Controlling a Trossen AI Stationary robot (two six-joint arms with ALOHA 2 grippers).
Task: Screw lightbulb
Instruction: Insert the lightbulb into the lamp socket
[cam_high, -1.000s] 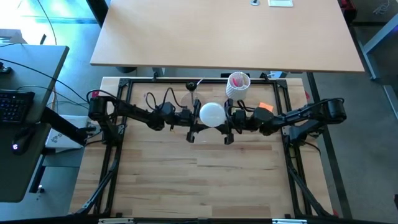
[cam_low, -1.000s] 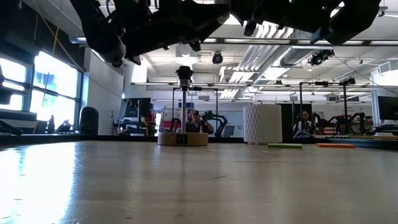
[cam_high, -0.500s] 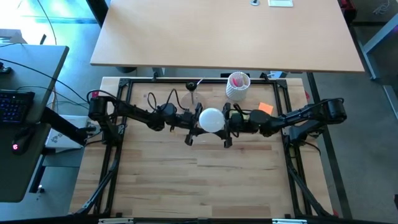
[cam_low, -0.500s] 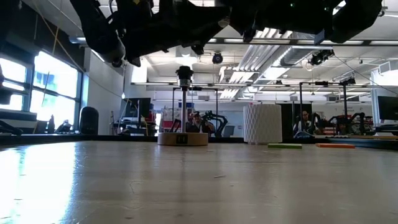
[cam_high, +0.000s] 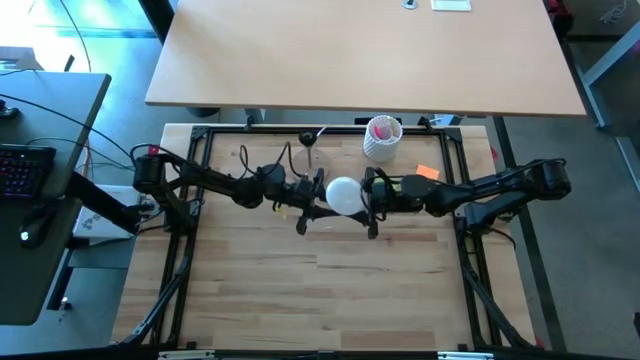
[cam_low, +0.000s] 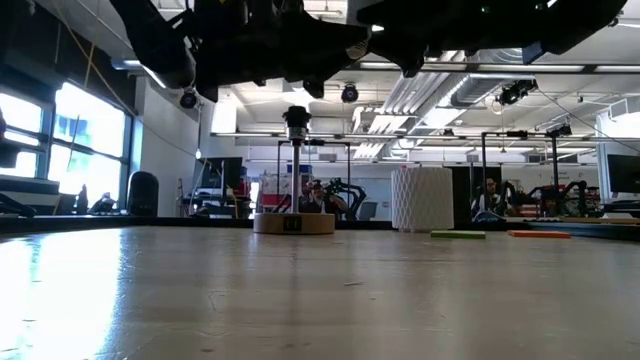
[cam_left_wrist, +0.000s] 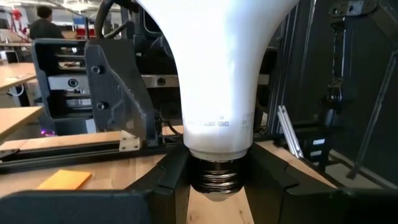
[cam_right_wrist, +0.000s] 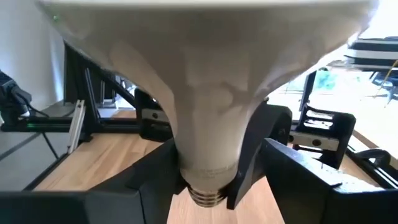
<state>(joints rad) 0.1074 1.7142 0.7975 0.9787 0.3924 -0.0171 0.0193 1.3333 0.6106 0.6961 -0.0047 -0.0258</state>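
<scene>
From above, the lightbulb (cam_high: 342, 195) hangs in the air between the 2 arms, in front of the socket (cam_high: 307, 140) and well apart from it, with the white cup (cam_high: 382, 135) off to the socket's right; the left gripper (cam_high: 312, 195) and right gripper (cam_high: 372, 200) meet it from either side. From table height, the socket (cam_low: 296, 125) stands bare on its round wooden base (cam_low: 293, 223), nothing threaded into it, and both arms are dark shapes overhead. The left wrist view shows the bulb's neck (cam_left_wrist: 216, 134) and metal thread clenched between that arm's 2 fingers (cam_left_wrist: 171, 180). The right wrist view shows its fingers (cam_right_wrist: 155, 177) flanking the neck (cam_right_wrist: 208, 155); I cannot tell whether they grasp it or have let go. So the bulb is lifted but not yet seated; carrying it to the socket and all the turning are left, as I judge it
</scene>
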